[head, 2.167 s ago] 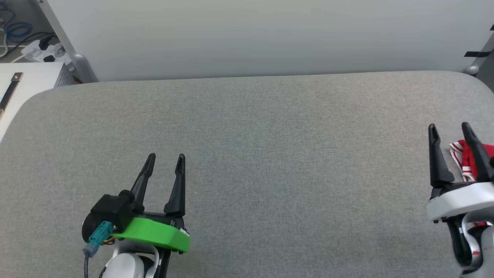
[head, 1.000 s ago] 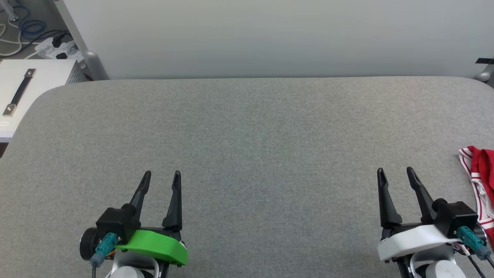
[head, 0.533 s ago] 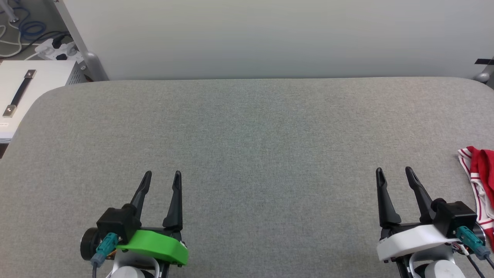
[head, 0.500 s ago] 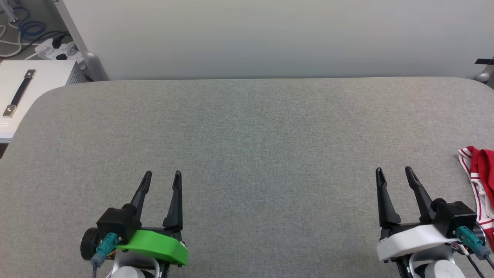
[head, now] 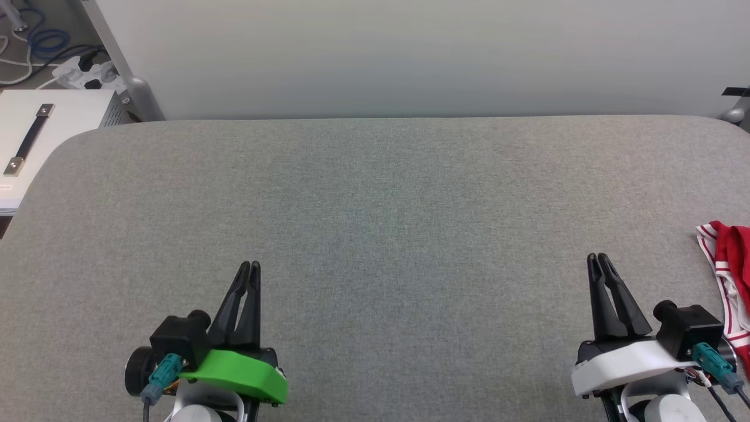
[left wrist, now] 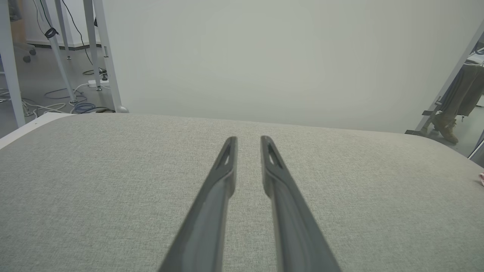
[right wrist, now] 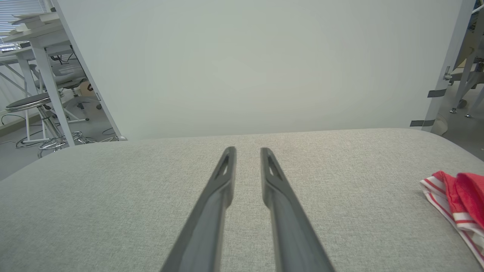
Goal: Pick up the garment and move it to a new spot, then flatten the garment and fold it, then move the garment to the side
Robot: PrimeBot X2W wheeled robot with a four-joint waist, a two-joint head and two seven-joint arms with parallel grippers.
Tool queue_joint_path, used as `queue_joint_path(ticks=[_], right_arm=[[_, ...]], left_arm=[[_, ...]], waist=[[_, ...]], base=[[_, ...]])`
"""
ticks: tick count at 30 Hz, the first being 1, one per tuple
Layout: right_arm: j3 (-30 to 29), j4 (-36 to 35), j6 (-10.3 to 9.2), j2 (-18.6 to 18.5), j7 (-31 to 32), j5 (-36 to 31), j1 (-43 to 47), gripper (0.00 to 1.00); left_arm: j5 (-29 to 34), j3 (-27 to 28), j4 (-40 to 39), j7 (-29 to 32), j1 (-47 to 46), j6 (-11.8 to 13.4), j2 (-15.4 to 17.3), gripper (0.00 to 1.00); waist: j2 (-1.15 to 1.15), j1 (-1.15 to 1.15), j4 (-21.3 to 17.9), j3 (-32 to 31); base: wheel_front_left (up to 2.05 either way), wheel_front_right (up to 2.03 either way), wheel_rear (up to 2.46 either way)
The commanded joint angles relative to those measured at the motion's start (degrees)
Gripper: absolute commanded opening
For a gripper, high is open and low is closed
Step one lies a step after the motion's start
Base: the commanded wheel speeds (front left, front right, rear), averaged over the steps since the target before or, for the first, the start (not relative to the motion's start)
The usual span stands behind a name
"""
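The garment (head: 732, 258), red with red-and-white striped trim, lies bunched at the right edge of the grey fabric-covered bench (head: 375, 193), partly cut off by the head view's border. The right gripper (head: 598, 257) hovers near the bench's near right corner, just left of the garment and apart from it. Its two dark fingers are drawn almost together with only a thin slit between them, and they hold nothing. The left gripper (head: 249, 265) sits at the near left, well apart from the garment, with its fingers pinched in the same way and likewise empty. A pale wall panel (head: 410, 53) stands behind the bench's far edge, and a white cabinet (head: 53, 129) with a black handle stands off the far left corner.
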Motion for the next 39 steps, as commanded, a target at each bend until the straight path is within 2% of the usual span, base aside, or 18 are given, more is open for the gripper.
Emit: queue_joint_path(ticks=[1, 39], right_arm=[[-0.01, -0.08, 0.0, 0.0, 0.16, -0.11, 0.01, 0.0], [-0.15, -1.94, -0.02, 0.03, 4.71, -3.03, 0.4, 0.0]], left_arm=[[0.14, 0.04, -0.09, 0.17, 0.01, 0.08, 0.0, 0.0], [3.87, 1.1, -2.55, 4.78, 0.39, 2.31, -0.14, 0.0]], waist=[[0.0, 0.0, -0.02, -0.02], [0.0, 0.0, -0.45, -0.63]], base=[[0.0, 0.0, 0.0], [0.0, 0.0, 0.0]])
